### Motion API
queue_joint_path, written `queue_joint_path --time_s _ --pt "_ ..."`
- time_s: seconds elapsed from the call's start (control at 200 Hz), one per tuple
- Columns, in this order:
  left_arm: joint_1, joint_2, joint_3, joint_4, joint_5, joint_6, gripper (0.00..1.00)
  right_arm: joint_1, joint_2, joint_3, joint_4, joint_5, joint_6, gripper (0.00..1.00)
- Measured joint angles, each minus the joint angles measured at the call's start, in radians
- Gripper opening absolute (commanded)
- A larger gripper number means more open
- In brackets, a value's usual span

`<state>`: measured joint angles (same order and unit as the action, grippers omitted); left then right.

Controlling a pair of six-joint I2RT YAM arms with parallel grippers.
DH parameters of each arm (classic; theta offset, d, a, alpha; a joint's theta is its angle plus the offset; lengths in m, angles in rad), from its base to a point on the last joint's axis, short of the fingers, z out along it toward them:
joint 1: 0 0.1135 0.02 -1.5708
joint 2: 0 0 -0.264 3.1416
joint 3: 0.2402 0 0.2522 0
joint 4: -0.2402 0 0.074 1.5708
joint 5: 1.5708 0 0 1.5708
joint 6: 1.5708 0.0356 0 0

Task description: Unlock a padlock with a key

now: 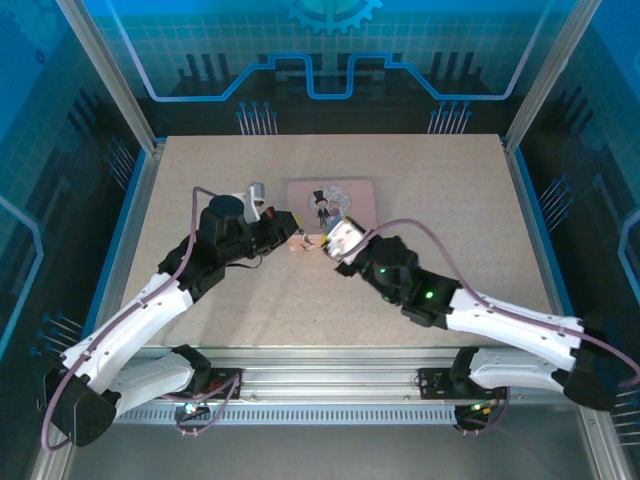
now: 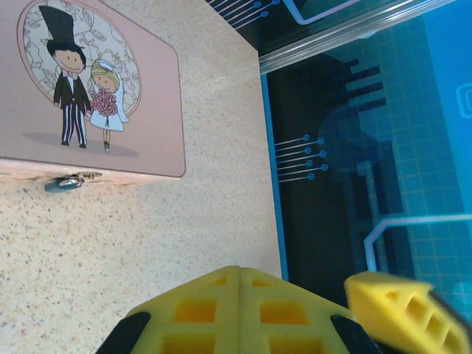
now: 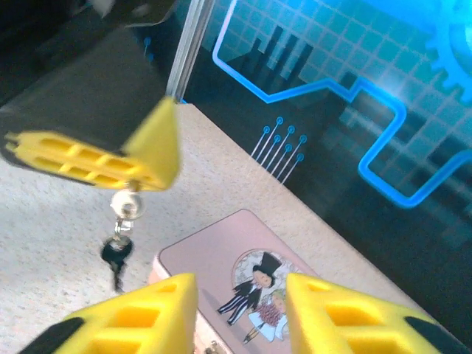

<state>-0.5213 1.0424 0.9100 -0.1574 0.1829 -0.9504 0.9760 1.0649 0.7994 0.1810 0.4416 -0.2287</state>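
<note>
Left gripper (image 3: 136,177) clamped shut on the key ring (image 3: 125,203), key (image 3: 116,254) dangling at six o'clock; right gripper (image 3: 240,289) part-open, empty.

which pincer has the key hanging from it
The left pincer: it is shut on the ring, with the key dangling below. The right pincer is open and empty.
</note>
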Motion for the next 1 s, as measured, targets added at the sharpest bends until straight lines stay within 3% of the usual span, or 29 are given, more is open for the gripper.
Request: queue_joint_path --time_s 0.205,0.375,0.685,0.846,1.001 --pt "-0.002 0.066 0.002 0.068 -0.003 0.048 0.0 -0.285 -0.074 -0.002 -0.055 -0.363 0.476 0.48" --pt "-0.029 0.122 0.002 0.145 -0.004 0.061 0.0 -0.446 -0.035 -0.118 0.138 -0.64 0.908 0.51" --pt "-0.089 0.169 0.002 0.26 -0.013 0.06 0.0 -0.473 0.164 -0.266 0.582 -0.838 1.461 0.46" --pt "-0.1 0.169 0.002 0.286 -0.018 0.059 0.0 -0.465 0.192 -0.269 0.718 -0.864 1.575 0.51" --pt "-0.106 0.17 0.002 0.312 -0.023 0.047 0.0 -0.445 0.192 -0.268 0.782 -0.874 1.606 0.46"
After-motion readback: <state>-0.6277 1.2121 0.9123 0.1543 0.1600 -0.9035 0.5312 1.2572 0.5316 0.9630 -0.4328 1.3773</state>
